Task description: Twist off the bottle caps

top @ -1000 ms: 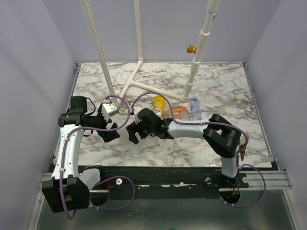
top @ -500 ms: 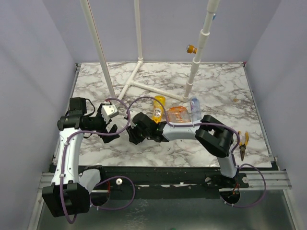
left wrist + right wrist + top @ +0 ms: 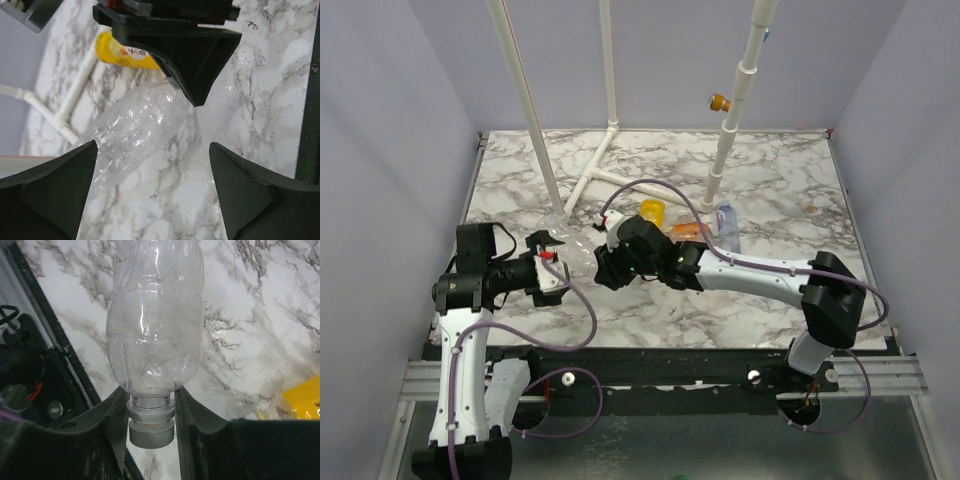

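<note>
The small clear bottle (image 3: 155, 315) hangs crumpled above the marble, its neck wedged between the fingers of my right gripper (image 3: 150, 395). My right gripper (image 3: 603, 264) is shut on that neck. The grey-white cap (image 3: 151, 432) sits screwed on behind the fingertips. My left gripper (image 3: 155, 200) is open, its jaws wide apart near the clear bottle's (image 3: 135, 125) base, touching nothing. In the top view my left gripper (image 3: 558, 272) faces the right one across the bottle (image 3: 572, 245). Behind lie the yellow bottle (image 3: 651, 212), the squat orange bottle (image 3: 690, 230) and the blue-labelled clear bottle (image 3: 727, 225).
The white pipe frame (image 3: 610, 170) stands on the far half of the table, with a yellow-orange knob (image 3: 719, 101) on its right upright. A black rail (image 3: 670, 365) runs along the table's near edge. Grey walls close in left and right.
My right gripper has closed on the clear bottle's neck, and its arm has stretched out to the right. My left arm has risen a little, its jaws still wide.
</note>
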You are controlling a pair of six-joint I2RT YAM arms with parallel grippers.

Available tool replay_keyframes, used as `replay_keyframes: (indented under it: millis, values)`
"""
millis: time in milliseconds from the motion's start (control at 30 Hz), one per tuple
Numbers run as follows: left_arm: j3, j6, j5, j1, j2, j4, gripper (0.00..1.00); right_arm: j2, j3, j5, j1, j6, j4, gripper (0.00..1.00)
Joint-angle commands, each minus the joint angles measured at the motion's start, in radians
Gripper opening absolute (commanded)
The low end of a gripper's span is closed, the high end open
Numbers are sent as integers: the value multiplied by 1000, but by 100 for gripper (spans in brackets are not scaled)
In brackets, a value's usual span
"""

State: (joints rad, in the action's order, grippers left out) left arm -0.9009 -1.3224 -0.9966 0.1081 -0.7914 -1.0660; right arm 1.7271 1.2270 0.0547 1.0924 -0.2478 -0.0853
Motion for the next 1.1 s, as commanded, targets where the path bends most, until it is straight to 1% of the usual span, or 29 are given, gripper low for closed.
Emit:
replay_keyframes:
  millis: [0,67,100,200,300,433,533,700,733,833,1067]
  values:
    - [-1,-454,-153,-14,57,-58,94,-120,11,84,7,-43,-196,33]
    - [6,-594,-167,-15,64,-66,99,-155,33,103,8,-64,-260,33]
    - [4,-644,-176,-15,62,-67,99,-168,44,108,6,-84,-296,33]
    - [-12,-716,-198,-23,52,-71,99,-189,92,173,7,-124,-381,32]
    - [-11,-799,-184,-37,56,-81,99,-176,154,233,6,-159,-457,30]
    - [8,-950,-162,-44,58,-144,99,-139,256,271,7,-138,-517,29]
    - [10,-928,-143,-47,58,-140,99,-97,307,224,6,-90,-561,26]
    - [-12,-706,-119,-55,62,-57,99,-92,246,128,8,-61,-551,22]
    - [-13,-686,-115,-56,61,-53,99,-97,229,113,7,-60,-544,22]
    - [-1,-669,-97,-62,63,-52,99,-107,223,93,8,-61,-519,22]
    - [62,-701,10,-88,57,-77,99,-86,307,94,8,-46,-528,22]
